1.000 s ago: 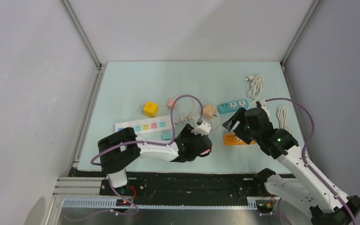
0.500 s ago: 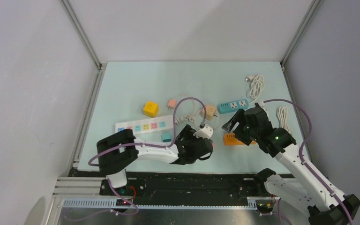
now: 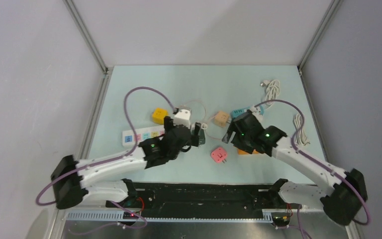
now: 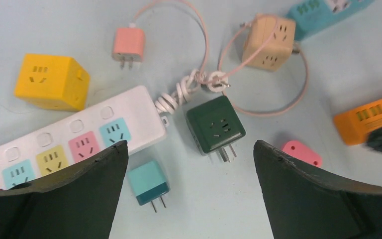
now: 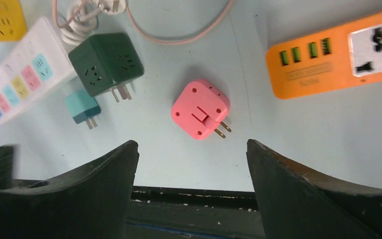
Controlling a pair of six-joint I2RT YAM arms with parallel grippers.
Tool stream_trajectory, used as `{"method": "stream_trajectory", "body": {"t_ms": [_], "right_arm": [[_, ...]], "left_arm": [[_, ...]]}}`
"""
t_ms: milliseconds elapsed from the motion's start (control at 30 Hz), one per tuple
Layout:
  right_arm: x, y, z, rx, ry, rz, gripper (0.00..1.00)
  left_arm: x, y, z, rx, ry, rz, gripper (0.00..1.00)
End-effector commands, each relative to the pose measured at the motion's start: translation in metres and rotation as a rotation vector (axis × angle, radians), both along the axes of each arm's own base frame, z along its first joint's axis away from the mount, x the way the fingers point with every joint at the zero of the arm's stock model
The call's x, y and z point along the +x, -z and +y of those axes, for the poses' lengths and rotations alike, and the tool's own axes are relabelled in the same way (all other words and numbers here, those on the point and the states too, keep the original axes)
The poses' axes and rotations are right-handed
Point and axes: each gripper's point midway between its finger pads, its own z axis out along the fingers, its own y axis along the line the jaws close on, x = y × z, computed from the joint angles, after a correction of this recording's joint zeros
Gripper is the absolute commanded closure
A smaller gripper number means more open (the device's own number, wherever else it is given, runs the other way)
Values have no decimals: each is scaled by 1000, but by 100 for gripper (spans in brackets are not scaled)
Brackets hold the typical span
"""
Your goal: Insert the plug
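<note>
Both claws hang wide open, holding nothing. In the right wrist view, the right claw frames the pink plug. The plug lies on the tabletop at frame centre, prongs pointing lower right, apart from the orange strip at upper right. In the left wrist view, the left claw frames the green cube at centre, just right of the white strip. The teal plug lies just below that strip's end.
</note>
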Motion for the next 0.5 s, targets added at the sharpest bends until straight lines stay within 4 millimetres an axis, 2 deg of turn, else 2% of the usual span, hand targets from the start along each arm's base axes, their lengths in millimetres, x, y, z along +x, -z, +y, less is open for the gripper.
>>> {"method": "stream_trajectory", "body": {"t_ms": [0, 33, 67, 100, 133, 167, 200, 233, 367, 467], "right_arm": [[26, -18, 34, -61, -11, -73, 15], [29, -20, 39, -80, -26, -77, 15], [35, -20, 52, -112, -53, -77, 15], [39, -10, 60, -169, -94, -61, 15], [44, -21, 75, -165, -136, -93, 15], [47, -9, 82, -226, -206, -79, 14], [50, -17, 98, -203, -263, -92, 14], [57, -12, 109, -243, -345, -95, 13], [69, 13, 128, -367, -476, -46, 11], [77, 22, 144, -439, -556, -31, 9]], "left_arm": [[-2, -51, 40, -151, -96, -80, 0], [-3, -53, 47, -158, -107, -92, 0], [-6, -70, 61, -197, -130, -130, 0], [-7, -71, 71, -197, -153, -146, 0], [-11, -84, 82, -237, -166, -175, 0], [-15, -93, 93, -275, -179, -201, 0], [-16, -96, 99, -285, -186, -210, 0], [-20, -102, 107, -318, -188, -227, 0], [-28, -113, 119, -380, -185, -244, 0], [-30, -113, 120, -379, -176, -238, 0]]}}
